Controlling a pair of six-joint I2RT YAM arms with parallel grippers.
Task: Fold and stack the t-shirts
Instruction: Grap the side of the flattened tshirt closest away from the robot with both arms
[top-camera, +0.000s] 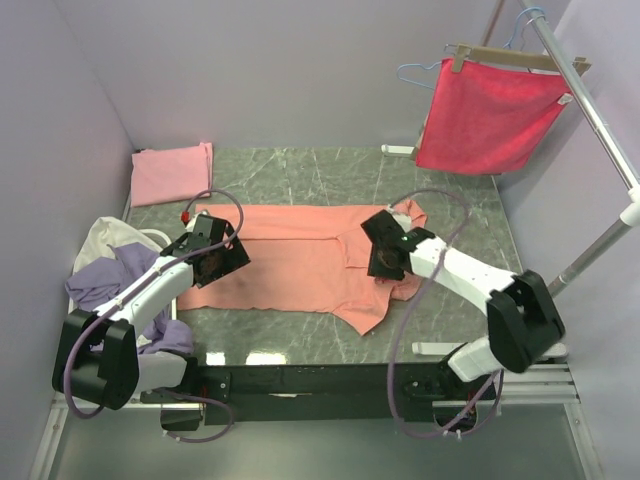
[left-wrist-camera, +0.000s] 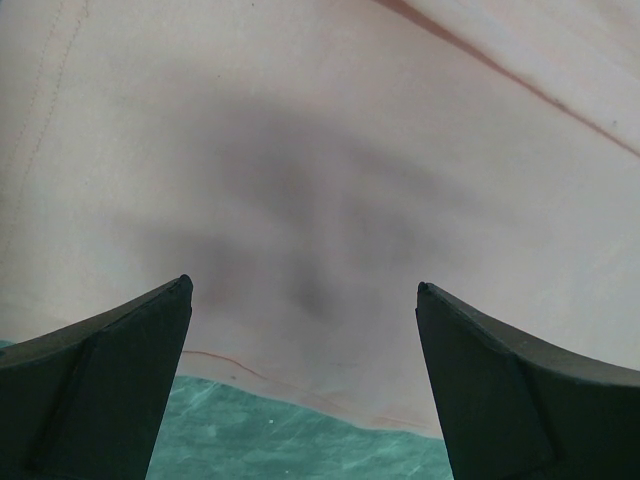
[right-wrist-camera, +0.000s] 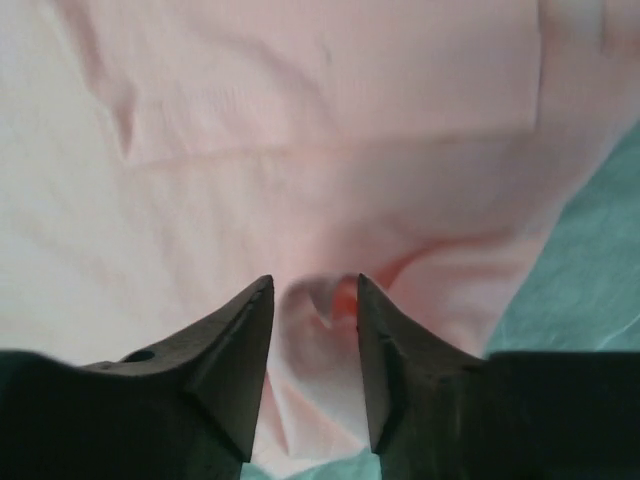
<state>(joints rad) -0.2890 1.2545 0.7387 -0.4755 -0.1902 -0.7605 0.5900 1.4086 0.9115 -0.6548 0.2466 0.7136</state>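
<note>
Both claws hang low over the salmon-orange t-shirt (top-camera: 300, 260), which lies spread across the middle of the green marble table (top-camera: 300, 335). A long band along its far side looks folded in toward the centre, so I judge the step in hand to be folding this shirt, with the fold roughly half made. The near edge is unfolded, and a sleeve pokes out at the near right corner. The next move likely calls for the right claw alone to straighten that sleeve while the left claw waits, so the cloth does not bunch.

The left claw (left-wrist-camera: 302, 285) stands wide apart and holds nothing, poised just above flat cloth close to the shirt's near hem. The right claw (right-wrist-camera: 314, 280) has its jaws only a little apart. A small raised pucker of the salmon cloth stands between them, near the shirt's right end. That pucker seems to sit loose rather than pinched, though the view is too close to be sure.

Off the table's left edge, beside the left arm, a lavender t-shirt (top-camera: 100, 285) and a cream t-shirt (top-camera: 110, 238) lie heaped and unfolded. At the far left corner a light pink t-shirt (top-camera: 172, 172) lies folded flat. Beyond the far right corner, a crimson cloth (top-camera: 490, 115) hangs from a hanger on a rail.
</note>
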